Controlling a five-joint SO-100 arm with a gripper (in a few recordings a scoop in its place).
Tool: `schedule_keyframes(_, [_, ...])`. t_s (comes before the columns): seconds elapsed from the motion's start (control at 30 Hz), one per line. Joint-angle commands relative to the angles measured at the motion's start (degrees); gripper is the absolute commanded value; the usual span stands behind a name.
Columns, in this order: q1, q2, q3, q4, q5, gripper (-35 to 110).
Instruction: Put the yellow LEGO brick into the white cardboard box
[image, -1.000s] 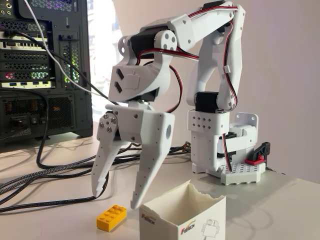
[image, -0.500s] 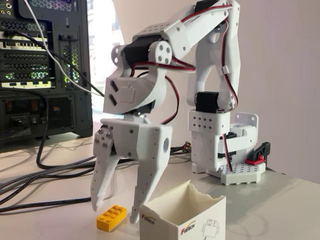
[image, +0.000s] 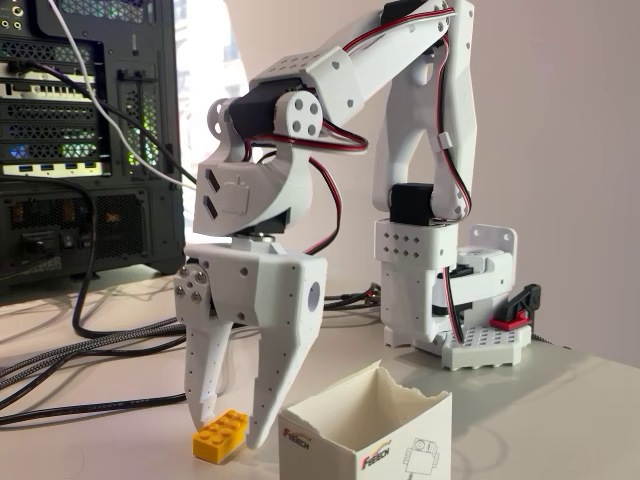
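So from my fixed view I've got the white arm (image: 400, 110) folded over and the gripper (image: 228, 425) pointing straight down at the front of the table (image: 560, 400), fingers spread apart with nothing clamped between them. The yellow LEGO brick (image: 221, 436) is lying flat on the table, studs up, right at the bottom of the picture, and the two fingertips sit on either side of it: the left finger (image: 205, 375) comes down at the brick's back left end and the right finger (image: 272, 385) drops past its right end. I honestly can't tell if either tip is touching the plastic or just hanging beside it, the angle hides that. The brick is on the tabletop, outside the box, just to the left of it in this view. The white cardboard box (image: 365, 430) sits at the bottom edge with its ragged torn rim open upward, the red and black logo and the little robot drawing facing me; the right finger's tip is just beside its left corner. Behind all that the arm's base sits on a white studded plate (image: 487, 347) with a red and black clamp (image: 519, 308) at its right side. Off to the left there's a black PC tower (image: 80, 130) and a bunch of dark cables (image: 90, 350) snaking across the table.
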Motion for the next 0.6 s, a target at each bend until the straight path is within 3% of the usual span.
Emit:
schedule_keyframes(0.0, [0.7, 2.1, -3.4, 0.2, -0.7, 11])
schedule_keyframes(0.57, [3.3, 1.1, -3.2, 0.4, -6.1, 8])
